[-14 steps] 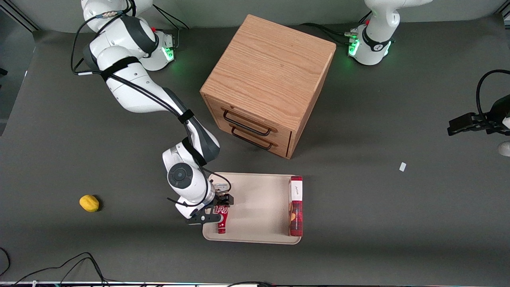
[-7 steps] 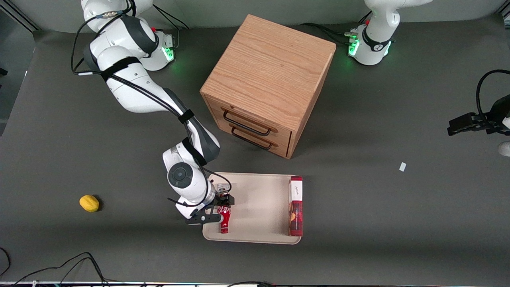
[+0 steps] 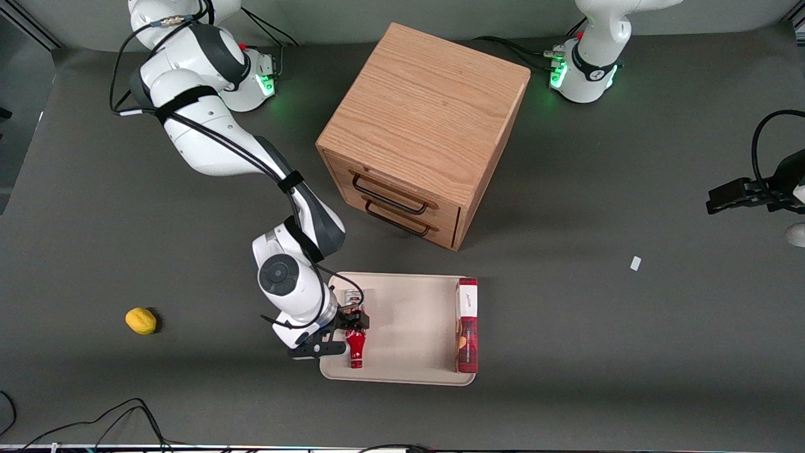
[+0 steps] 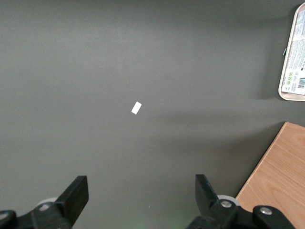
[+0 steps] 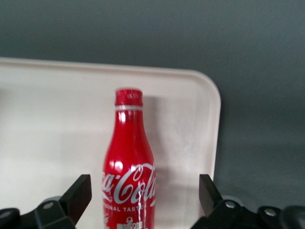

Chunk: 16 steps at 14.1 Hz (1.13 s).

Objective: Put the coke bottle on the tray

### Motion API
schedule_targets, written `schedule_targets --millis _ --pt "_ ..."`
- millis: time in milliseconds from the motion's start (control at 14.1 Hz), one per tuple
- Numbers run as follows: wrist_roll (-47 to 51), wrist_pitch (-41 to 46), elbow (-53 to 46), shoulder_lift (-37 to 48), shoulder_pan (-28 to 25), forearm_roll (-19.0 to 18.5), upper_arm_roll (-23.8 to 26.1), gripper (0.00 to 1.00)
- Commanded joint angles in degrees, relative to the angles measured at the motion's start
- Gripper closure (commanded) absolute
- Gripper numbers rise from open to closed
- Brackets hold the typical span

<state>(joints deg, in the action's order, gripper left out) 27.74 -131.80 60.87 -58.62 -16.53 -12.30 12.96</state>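
Note:
The red coke bottle [image 3: 356,345] lies flat on the cream tray [image 3: 409,327], close to the tray's edge toward the working arm's end, its red neck pointing toward the front camera. My right gripper [image 3: 340,334] hovers over the bottle's body, open. In the right wrist view the coke bottle [image 5: 129,167] lies between the two black fingers [image 5: 78,194] with a gap on each side, and the gripper [image 5: 143,193] touches nothing. The tray [image 5: 186,119] shows its rounded corner and low rim there.
A long red box [image 3: 466,324] lies along the tray's edge toward the parked arm's end. A wooden drawer cabinet [image 3: 421,132] stands farther from the front camera than the tray. A yellow lemon [image 3: 140,320] and a white scrap [image 3: 636,263] lie on the dark table.
The open fingers have risen a little over the bottle, which still rests on the tray. The wrist has drawn back slightly toward the working arm's end.

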Motion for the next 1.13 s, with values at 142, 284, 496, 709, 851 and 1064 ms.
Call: schedule_targets --millis 142,284,496,709,851,1064 --pt "0.83 5.58 8.63 13.85 3.86 -0.70 0.22 0.00" --pt "0.65 7.96 14.51 20.79 5.18 0.17 0.05 0.00" --pt "0.13 8.94 26.98 33.61 5.98 7.01 -3.71 0.00" --pt "-8.12 9.28 40.25 46.53 5.89 14.82 -9.24 0.00" --pt "-10.32 9.72 49.39 56.20 5.98 15.73 -11.37 0.00" --pt "-12.34 13.56 56.90 66.42 5.98 15.73 -14.36 0.00"
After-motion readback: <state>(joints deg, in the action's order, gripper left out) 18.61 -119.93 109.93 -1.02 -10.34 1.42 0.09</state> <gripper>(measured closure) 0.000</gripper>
